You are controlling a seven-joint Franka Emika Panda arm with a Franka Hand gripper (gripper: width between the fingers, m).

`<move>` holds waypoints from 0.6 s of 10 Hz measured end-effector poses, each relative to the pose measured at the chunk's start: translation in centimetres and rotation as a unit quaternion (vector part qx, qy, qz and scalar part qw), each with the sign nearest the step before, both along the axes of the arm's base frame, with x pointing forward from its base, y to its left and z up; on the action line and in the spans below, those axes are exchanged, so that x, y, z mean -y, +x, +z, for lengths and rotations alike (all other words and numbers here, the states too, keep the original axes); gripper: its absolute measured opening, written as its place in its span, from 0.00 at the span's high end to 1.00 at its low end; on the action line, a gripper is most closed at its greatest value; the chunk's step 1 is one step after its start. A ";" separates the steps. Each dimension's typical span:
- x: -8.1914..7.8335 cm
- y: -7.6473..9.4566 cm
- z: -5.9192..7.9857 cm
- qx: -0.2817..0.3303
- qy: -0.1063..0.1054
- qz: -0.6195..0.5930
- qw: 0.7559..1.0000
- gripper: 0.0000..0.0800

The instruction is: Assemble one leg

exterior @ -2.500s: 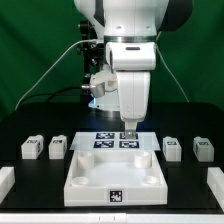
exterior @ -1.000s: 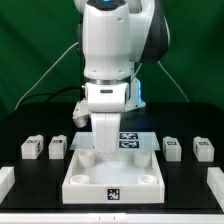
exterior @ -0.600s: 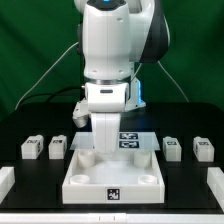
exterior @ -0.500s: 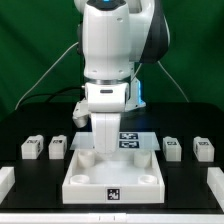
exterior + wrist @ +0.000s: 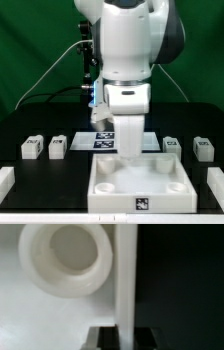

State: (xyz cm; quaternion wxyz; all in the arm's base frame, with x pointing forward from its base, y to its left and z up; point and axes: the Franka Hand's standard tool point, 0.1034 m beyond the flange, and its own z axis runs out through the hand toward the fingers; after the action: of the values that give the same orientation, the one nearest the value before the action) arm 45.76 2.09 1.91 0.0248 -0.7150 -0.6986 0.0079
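Note:
Four small white legs with marker tags lie on the black table: two at the exterior view's left (image 5: pixel 30 148) (image 5: pixel 57 147) and two at its right (image 5: pixel 171 147) (image 5: pixel 203 149). The large white square tray piece (image 5: pixel 140 200), with round corner sockets, lies in front. My gripper (image 5: pixel 130 157) points straight down at the tray piece's far wall. In the wrist view my gripper (image 5: pixel 125 331) is shut on that thin wall (image 5: pixel 125 280), with a dark finger (image 5: pixel 103 339) on each side. A round socket (image 5: pixel 70 258) shows beside the wall. No leg is held.
The marker board (image 5: pixel 105 140) lies flat behind the tray piece, partly hidden by the arm. White blocks sit at the table's front corners (image 5: pixel 5 180) (image 5: pixel 215 182). A green backdrop and cables stand behind the arm.
The arm has moved towards the exterior view's right, and the tray piece has slid right and nearer the front with it. The four legs have not moved.

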 end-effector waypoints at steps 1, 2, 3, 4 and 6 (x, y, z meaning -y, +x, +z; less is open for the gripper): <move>-1.5 1.8 0.2 0.006 0.006 -0.003 1.000 0.93; -2.5 3.1 0.2 0.012 0.010 -0.005 1.000 0.93; -3.2 3.9 0.0 0.014 0.014 -0.013 1.000 0.93; -3.4 3.8 -0.1 0.007 0.012 -0.015 1.000 0.93; -3.4 3.7 -0.2 0.007 0.012 -0.014 1.000 0.93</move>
State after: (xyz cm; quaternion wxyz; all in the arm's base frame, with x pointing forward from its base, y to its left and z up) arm 49.48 5.49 1.73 0.0286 -0.7245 -0.6886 -0.0064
